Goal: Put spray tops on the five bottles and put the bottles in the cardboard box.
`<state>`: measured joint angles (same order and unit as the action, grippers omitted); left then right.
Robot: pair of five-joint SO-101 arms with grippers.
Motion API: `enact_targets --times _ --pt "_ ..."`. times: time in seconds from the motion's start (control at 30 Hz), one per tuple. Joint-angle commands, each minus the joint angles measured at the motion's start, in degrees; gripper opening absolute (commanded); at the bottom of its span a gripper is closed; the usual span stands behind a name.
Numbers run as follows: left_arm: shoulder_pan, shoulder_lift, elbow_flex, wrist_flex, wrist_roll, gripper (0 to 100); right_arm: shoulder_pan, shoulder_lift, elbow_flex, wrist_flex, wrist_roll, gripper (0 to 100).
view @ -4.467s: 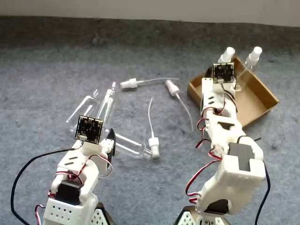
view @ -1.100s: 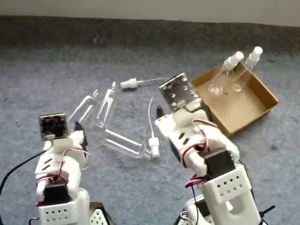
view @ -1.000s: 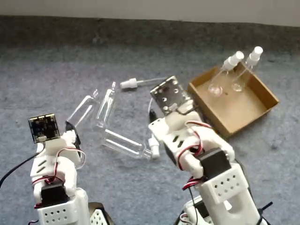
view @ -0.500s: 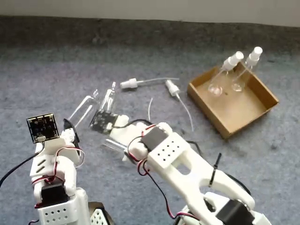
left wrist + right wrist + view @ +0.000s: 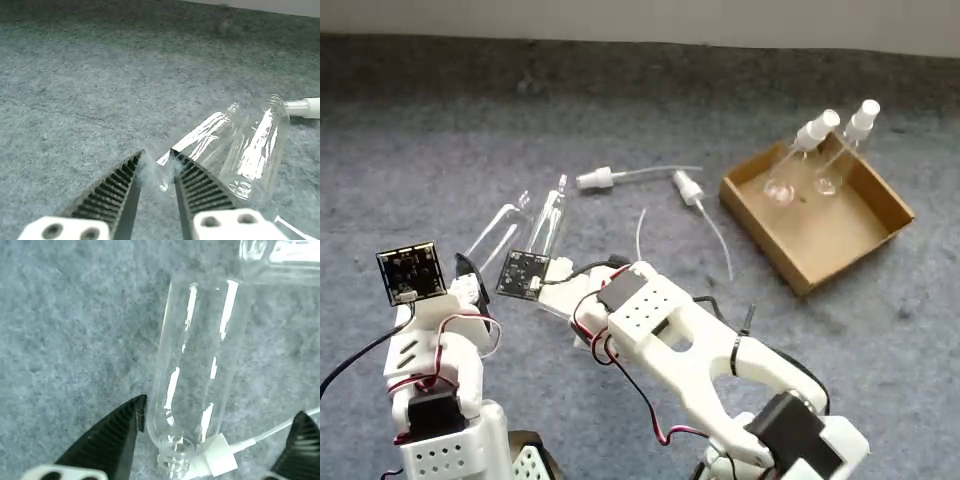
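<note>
A clear bottle (image 5: pixel 195 365) lies on the grey carpet between the wide-apart fingers of my open right gripper (image 5: pixel 220 412). A white spray top (image 5: pixel 217 460) lies loose at its mouth. My left gripper (image 5: pixel 156 156) hovers low over the carpet with a narrow gap and nothing in it. Just beyond its tips lie two more clear bottles (image 5: pixel 200 140) (image 5: pixel 255 150), side by side (image 5: pixel 500 228) (image 5: pixel 548 222). The cardboard box (image 5: pixel 865 240) at the right holds two bottles with spray tops (image 5: pixel 817 128) (image 5: pixel 865 115). Two loose spray tops (image 5: pixel 598 180) (image 5: pixel 686 186) lie mid-table.
The right arm (image 5: pixel 650 320) stretches across the middle of the table toward the left arm (image 5: pixel 430 340). Thin dip tubes (image 5: pixel 640 228) trail from the loose spray tops over the carpet. Bare carpet lies in front of the box and along the far edge.
The right arm has swung from the box across to the left and now sits over the lying bottle. The left arm pulled back to the left, away from that bottle.
</note>
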<state>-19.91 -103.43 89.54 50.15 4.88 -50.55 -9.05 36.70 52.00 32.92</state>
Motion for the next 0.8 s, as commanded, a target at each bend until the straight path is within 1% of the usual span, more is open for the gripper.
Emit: enact_targets --times 0.0,0.17,0.2,0.27,0.4,0.47,0.67,0.77 --pt "-0.75 -0.48 -2.59 -1.23 -0.35 5 1.63 2.33 -3.91 -3.38 0.7 39.2" --pt "-0.75 -0.48 -2.59 -1.23 -0.44 5 1.8 7.6 -4.0 -4.26 0.7 39.1" --pt "-0.75 -0.48 -2.59 -1.23 -0.44 5 1.8 8.22 -4.0 -4.26 0.62 37.8" --pt "-0.75 -0.48 -2.51 -1.23 -0.44 5 2.51 8.84 -4.0 -4.26 0.62 31.7" --pt "-0.75 -0.48 -2.51 -1.23 -0.44 5 4.7 8.75 -4.09 -4.18 0.62 15.0" --pt "-0.75 -0.48 -2.51 -1.23 -0.44 5 5.49 8.75 -4.09 -4.26 0.62 10.8" --pt "-0.75 -0.48 -2.51 -1.23 -0.44 5 7.34 8.57 -4.09 -4.09 0.7 9.5" --pt "-0.75 -0.48 -1.8 -1.49 -0.44 5 7.96 5.85 -4.09 -3.91 0.62 9.5"
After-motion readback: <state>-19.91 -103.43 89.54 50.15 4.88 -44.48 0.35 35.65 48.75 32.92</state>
